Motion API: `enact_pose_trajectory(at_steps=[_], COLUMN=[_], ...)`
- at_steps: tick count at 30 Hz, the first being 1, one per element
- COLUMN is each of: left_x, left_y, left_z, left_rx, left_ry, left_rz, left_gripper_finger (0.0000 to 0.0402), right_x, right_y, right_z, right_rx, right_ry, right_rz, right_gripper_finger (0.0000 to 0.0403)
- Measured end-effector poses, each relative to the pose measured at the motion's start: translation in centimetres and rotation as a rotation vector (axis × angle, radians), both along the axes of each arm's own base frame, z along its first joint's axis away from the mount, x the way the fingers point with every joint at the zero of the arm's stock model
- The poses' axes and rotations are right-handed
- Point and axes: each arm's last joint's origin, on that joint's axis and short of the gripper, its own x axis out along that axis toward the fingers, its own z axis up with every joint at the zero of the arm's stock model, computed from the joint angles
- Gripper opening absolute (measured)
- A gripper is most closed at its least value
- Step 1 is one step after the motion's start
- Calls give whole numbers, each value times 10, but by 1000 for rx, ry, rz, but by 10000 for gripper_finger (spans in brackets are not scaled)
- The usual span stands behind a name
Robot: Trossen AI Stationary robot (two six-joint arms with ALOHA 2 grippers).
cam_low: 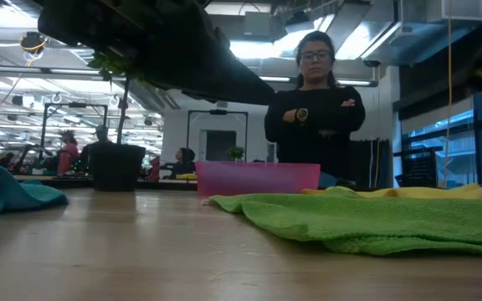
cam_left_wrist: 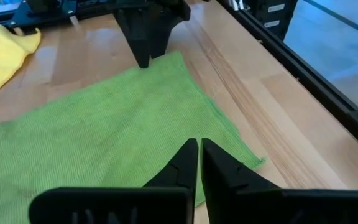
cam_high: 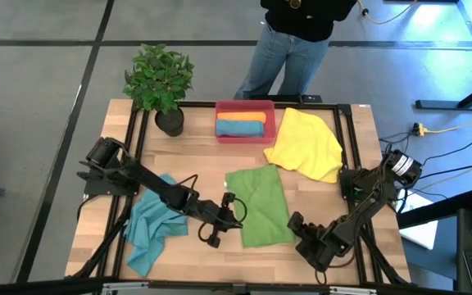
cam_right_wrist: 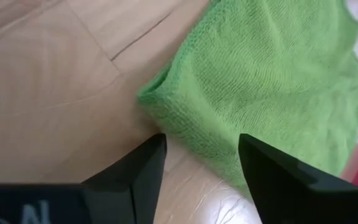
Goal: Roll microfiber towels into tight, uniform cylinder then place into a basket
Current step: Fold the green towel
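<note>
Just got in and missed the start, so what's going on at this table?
A two-armed robot is working on a flat green microfiber towel on the wooden table. The left gripper, shut, sits at the towel's left edge; the right gripper, open, is at its near corner. The red-pink plastic basket already holds an orange and a teal roll. A yellow towel and a teal towel wait. A person watches.
</note>
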Motion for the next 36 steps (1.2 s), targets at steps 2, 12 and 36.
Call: enact_pose_trajectory(at_steps=[2, 12, 36], left_x=[0, -1, 3], left_y=[0, 1, -11], left_z=[0, -2, -21], left_rx=[0, 17, -71], left_ry=[1, 25, 33], left_rz=[0, -3, -13], left_gripper_finger=[14, 7, 40], right_x=[-2, 1, 29], right_y=[4, 15, 1], right_z=[1, 4, 13], right_rx=[3, 105, 393], right_ry=[-11, -65, -187], right_rz=[12, 34, -319], right_gripper_finger=[201, 198, 10])
